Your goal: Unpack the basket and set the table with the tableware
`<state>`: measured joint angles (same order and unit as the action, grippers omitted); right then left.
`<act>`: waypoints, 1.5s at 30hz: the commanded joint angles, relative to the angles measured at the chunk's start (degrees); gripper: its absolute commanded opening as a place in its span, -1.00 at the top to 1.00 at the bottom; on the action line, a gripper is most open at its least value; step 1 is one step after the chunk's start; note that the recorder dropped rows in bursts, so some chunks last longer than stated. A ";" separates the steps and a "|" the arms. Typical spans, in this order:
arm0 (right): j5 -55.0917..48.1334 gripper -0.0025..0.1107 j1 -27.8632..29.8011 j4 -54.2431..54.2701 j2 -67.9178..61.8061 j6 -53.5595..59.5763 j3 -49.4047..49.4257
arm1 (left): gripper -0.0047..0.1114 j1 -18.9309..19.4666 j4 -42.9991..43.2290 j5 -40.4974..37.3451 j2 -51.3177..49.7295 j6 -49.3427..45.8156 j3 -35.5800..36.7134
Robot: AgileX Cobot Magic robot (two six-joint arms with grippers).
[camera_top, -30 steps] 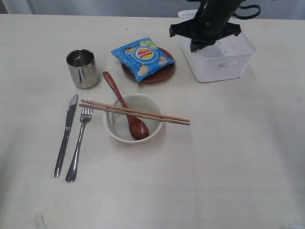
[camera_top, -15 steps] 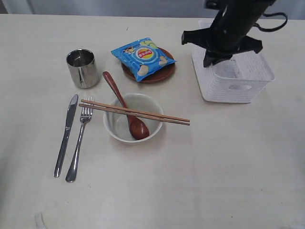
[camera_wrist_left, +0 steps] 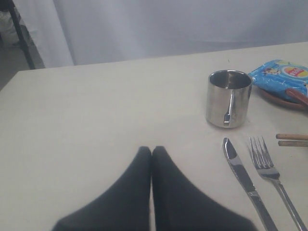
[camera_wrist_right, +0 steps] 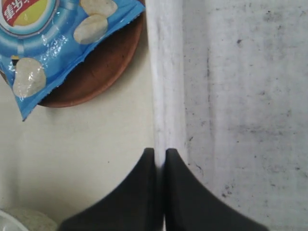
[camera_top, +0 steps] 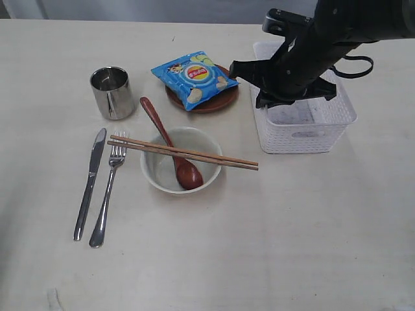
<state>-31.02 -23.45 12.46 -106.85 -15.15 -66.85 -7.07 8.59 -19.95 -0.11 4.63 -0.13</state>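
Dragged from the counter's [camera_top: 311, 246] far edge, the basket [camera_top: 298, 133] is pinched tight by the right hand [camera_wrist_right: 160, 151]. It should be slid slowly.

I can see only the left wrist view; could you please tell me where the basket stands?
Observer: The basket stands right of the plate in the exterior view.
Operator: Thank you. Is anything inside it?
Observer: The part of its floor that shows is bare.
Operator: And where is the right gripper, please?
Observer: The right gripper is shut on the basket's rim, on the side facing the plate.
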 commanded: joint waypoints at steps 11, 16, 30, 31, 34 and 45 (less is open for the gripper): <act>3.58 0.96 -0.16 1.75 -0.14 -1.38 0.26 | 0.92 -0.29 -0.10 0.03 0.11 0.13 0.13; 2.70 0.69 -0.16 1.13 -0.14 -1.38 0.26 | 0.92 -0.29 -0.10 0.03 0.11 0.13 0.13; -1.41 0.11 3.95 -0.02 12.23 7.52 -2.85 | 0.92 -0.29 -0.10 0.03 0.11 0.13 0.13; -2.49 0.14 4.46 -0.30 14.55 9.72 -3.11 | 0.92 -0.29 -0.10 0.03 0.11 0.13 0.13; -4.04 0.50 5.15 -1.69 21.97 16.85 -3.00 | 0.92 -0.29 -0.10 0.03 0.11 0.13 0.13; 16.64 0.96 3.19 -1.67 66.82 24.79 22.50 | 0.92 -0.29 -0.10 0.03 0.11 0.13 0.13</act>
<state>-15.65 -20.11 11.23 -46.44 8.73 -47.94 -7.07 8.59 -19.95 -0.11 4.63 -0.13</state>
